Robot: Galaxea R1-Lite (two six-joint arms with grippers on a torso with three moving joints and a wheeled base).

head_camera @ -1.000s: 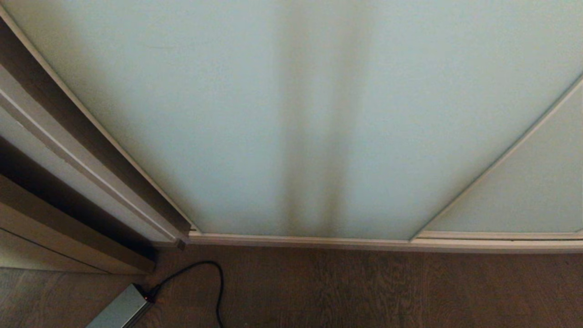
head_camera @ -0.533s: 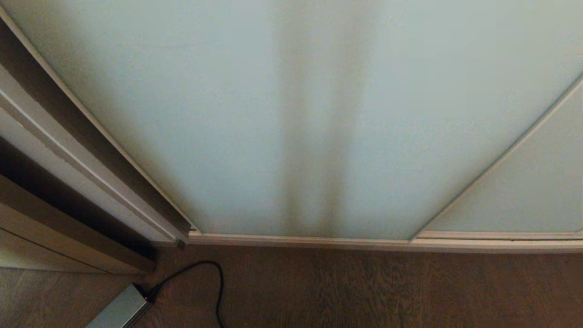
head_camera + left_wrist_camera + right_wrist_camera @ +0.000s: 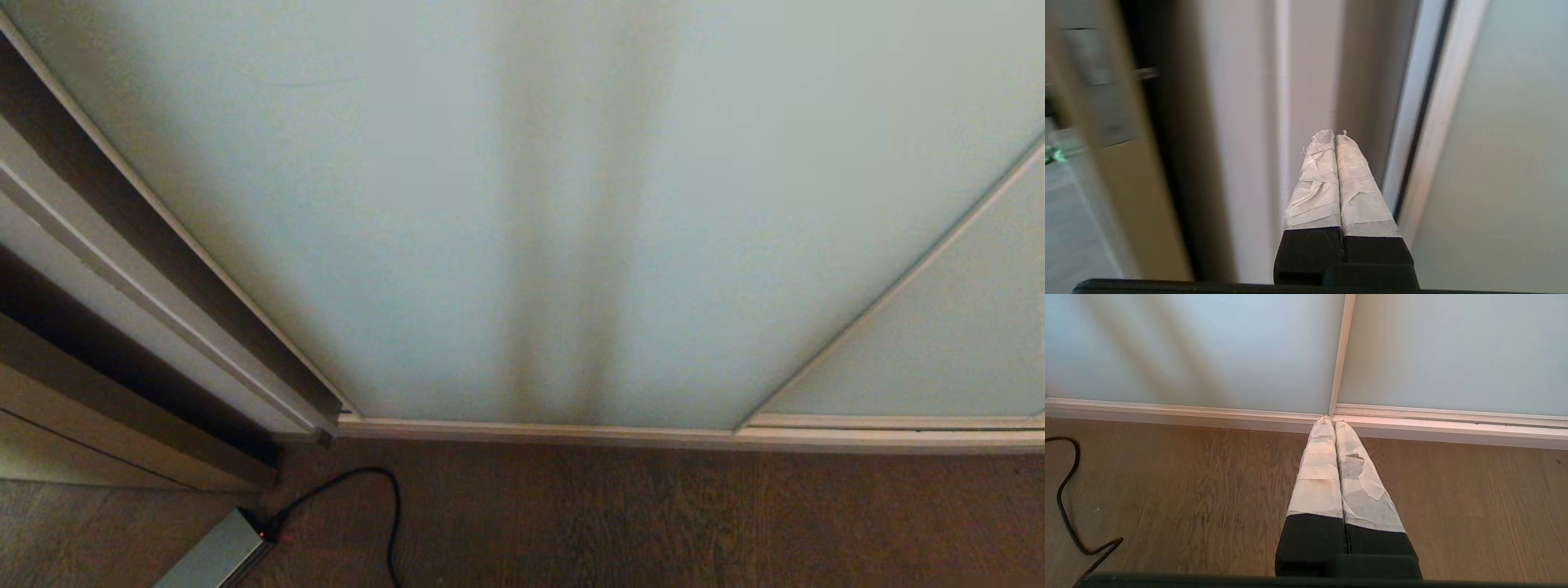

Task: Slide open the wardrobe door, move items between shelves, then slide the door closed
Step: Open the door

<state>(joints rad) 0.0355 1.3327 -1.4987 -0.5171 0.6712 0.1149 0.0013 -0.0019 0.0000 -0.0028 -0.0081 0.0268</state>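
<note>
Door [image 3: 408, 204] fully shut, filling my head view down to the wood floor [image 3: 653, 523]; its left edge sits against the brown frame [image 3: 163, 269]. No shelves or bags visible, all behind the glass. I judge this the opening step, approach phase. Left hand [image 3: 1335, 136], taped fingers pressed together and empty, points at the frame just beside the door's cream edge strip [image 3: 1437, 122]; contact not evident. Right hand [image 3: 1329, 421] also pinched together, empty, hanging low over the floor near the seam between the two panels, apparently parked. Next move as I read it: get the left fingertips onto the door's edge and push it sideways along the track. Black cable [image 3: 384, 506] lies on the floor, clear of the door.
</note>
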